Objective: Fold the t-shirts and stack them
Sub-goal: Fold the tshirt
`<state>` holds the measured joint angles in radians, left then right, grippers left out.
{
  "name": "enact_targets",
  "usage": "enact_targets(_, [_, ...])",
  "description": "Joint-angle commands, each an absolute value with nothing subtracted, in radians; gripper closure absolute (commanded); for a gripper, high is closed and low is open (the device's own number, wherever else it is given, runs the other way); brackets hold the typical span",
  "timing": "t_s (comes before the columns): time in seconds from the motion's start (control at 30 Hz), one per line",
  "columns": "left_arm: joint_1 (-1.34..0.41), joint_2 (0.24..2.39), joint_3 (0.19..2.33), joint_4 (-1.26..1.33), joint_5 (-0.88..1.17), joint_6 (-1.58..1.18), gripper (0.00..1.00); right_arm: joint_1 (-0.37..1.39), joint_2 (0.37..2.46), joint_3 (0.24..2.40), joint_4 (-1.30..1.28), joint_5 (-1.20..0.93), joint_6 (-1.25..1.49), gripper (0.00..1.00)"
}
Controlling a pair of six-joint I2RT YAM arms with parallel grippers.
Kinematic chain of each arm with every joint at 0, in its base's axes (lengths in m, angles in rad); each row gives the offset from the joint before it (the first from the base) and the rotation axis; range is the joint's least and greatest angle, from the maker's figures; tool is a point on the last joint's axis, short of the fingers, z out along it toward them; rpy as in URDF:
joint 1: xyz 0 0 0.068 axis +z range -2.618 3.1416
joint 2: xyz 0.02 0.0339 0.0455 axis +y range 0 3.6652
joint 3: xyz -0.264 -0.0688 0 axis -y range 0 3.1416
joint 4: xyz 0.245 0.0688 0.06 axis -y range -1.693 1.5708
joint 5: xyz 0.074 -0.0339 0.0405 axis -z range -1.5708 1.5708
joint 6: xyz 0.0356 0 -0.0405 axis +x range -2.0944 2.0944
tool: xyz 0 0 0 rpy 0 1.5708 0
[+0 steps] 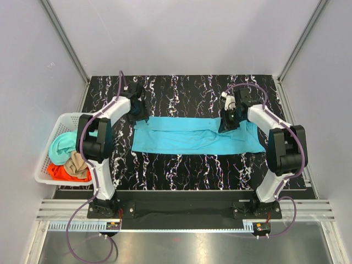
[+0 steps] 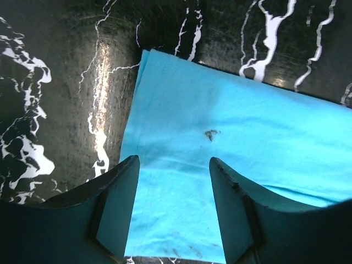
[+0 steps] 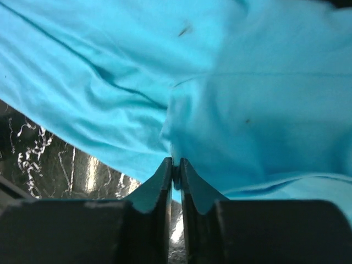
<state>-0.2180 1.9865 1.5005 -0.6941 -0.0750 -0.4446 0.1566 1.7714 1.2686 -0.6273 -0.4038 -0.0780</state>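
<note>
The bright cyan t-shirt (image 1: pixel 192 137) lies as a long folded band across the middle of the black marbled table. My left gripper (image 1: pixel 140 116) is open at the band's far left corner; in the left wrist view its fingers (image 2: pixel 118 203) stand apart over the cyan cloth (image 2: pixel 220 137). My right gripper (image 1: pixel 228 122) is shut on a pinch of the cyan cloth (image 3: pixel 247 99) at the edge of a folded-over flap, right of centre. The mint-teal (image 1: pixel 61 144), tan (image 1: pixel 77 164) and orange-red (image 1: pixel 60 172) t-shirts lie bunched in the basket.
The white lattice basket (image 1: pixel 46 159) stands off the table's left edge. Grey walls with metal posts enclose the table's back and sides. The black marbled tabletop (image 1: pixel 192 170) shows in front of and behind the cyan band.
</note>
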Motion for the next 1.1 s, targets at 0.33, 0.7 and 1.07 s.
enact_targets(0.33, [-0.429, 1.752, 1.358, -0.461, 0.199, -0.500, 0.36, 0.158, 1.523, 1.233, -0.649, -0.252, 0.199, 0.58])
enact_targets(0.7, [-0.637, 1.862, 1.321, -0.026, 0.449, -0.845, 0.34, -0.046, 1.701, 1.321, -0.641, -0.031, 0.374, 0.68])
enact_targets(1.07, [-0.709, 2.068, 1.453, -0.008, 0.448, -0.980, 0.31, -0.081, 1.796, 1.301, -0.621, 0.026, 0.489, 0.60])
